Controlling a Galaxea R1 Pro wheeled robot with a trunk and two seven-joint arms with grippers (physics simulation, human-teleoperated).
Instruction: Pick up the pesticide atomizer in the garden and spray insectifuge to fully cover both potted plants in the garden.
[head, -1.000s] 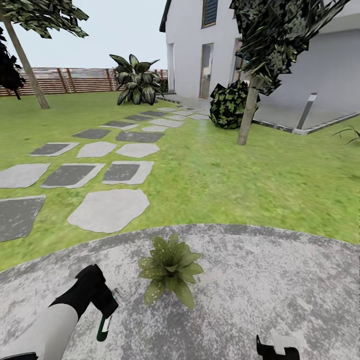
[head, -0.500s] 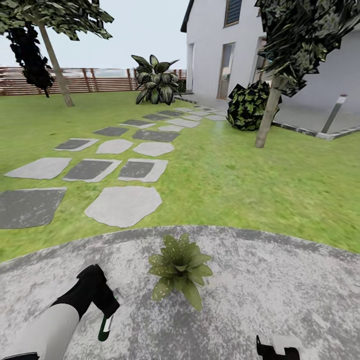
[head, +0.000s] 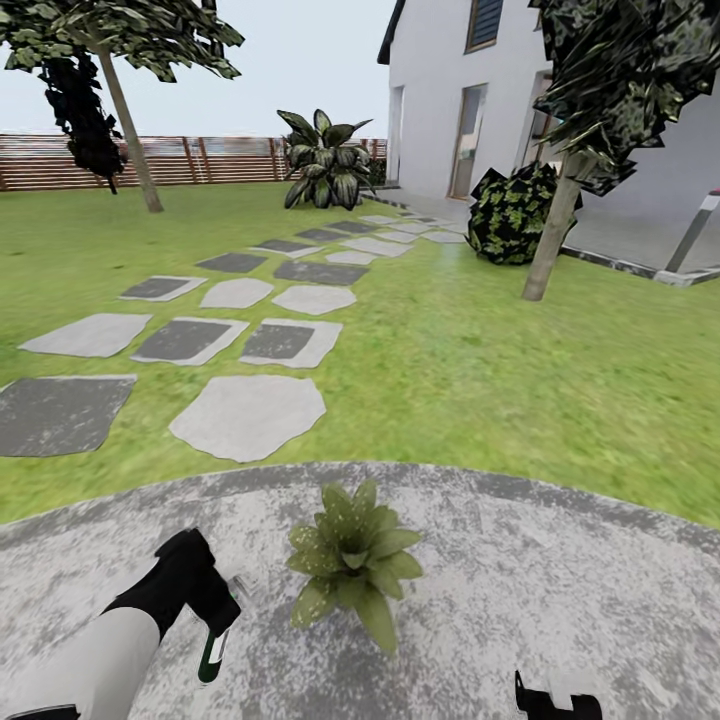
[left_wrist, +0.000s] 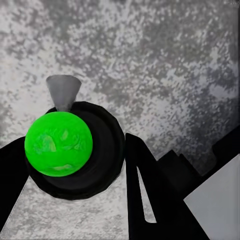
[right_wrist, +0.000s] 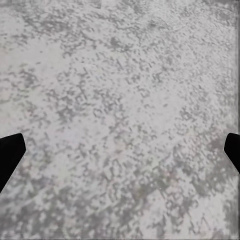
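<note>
The left arm (head: 95, 655) is white with a black wrist and reaches forward and low. Its left gripper (head: 213, 625) points down, and its jaws are closed around the pesticide atomizer (head: 211, 655), which hangs below them. The right gripper (head: 556, 700) sits low at the right. In the right wrist view its black fingertips (right_wrist: 9, 155) stand far apart.

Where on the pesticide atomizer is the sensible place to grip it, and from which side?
Grip the pesticide atomizer round its upper body, just under the sprayer head, coming from above, with the fingers either side of the nozzle to keep the spray path free. The slim bottle hangs roughly upright that way in the left gripper.
</note>
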